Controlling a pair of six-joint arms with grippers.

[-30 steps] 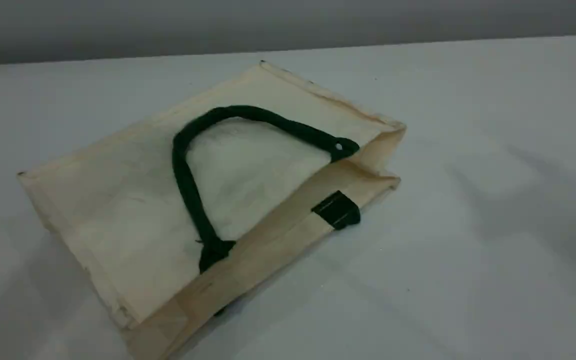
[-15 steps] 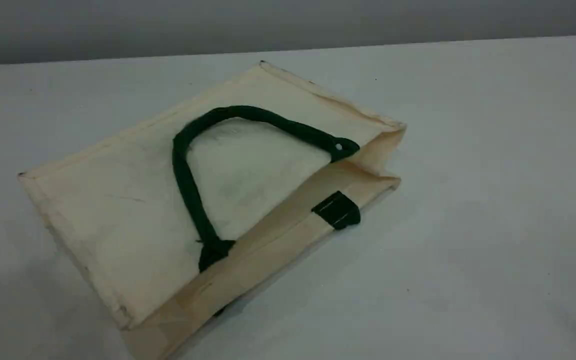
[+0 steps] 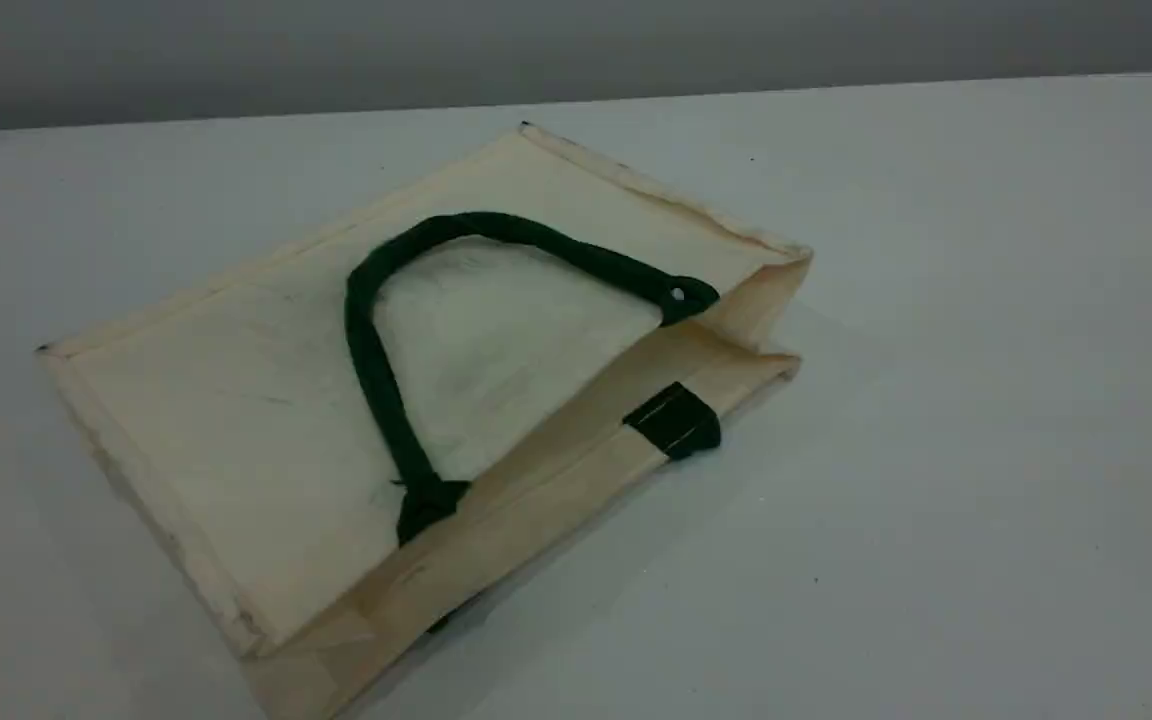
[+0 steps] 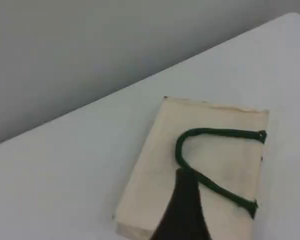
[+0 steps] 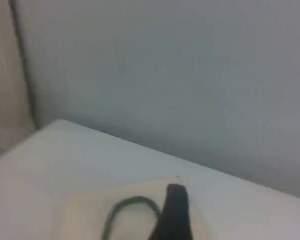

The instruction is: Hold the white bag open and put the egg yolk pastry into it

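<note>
The white bag (image 3: 266, 420) lies flat on the table, its mouth toward the right front. One dark green rope handle (image 3: 366, 330) loops across its upper face, and a dark green tab (image 3: 676, 420) sits on the lower lip. Neither arm shows in the scene view. In the left wrist view my dark left fingertip (image 4: 182, 210) hangs high above the bag (image 4: 220, 160), with nothing at it. The right fingertip (image 5: 174, 210) is likewise high over the bag (image 5: 85, 212), and it too is bare. The egg yolk pastry is out of view.
The pale grey table (image 3: 936, 400) runs back to a far edge below a grey wall (image 3: 576, 50). A beige panel (image 5: 5, 75) stands at the left of the right wrist view.
Soft shadows on the table at the right and lower left have faded away. The bag has not moved.
</note>
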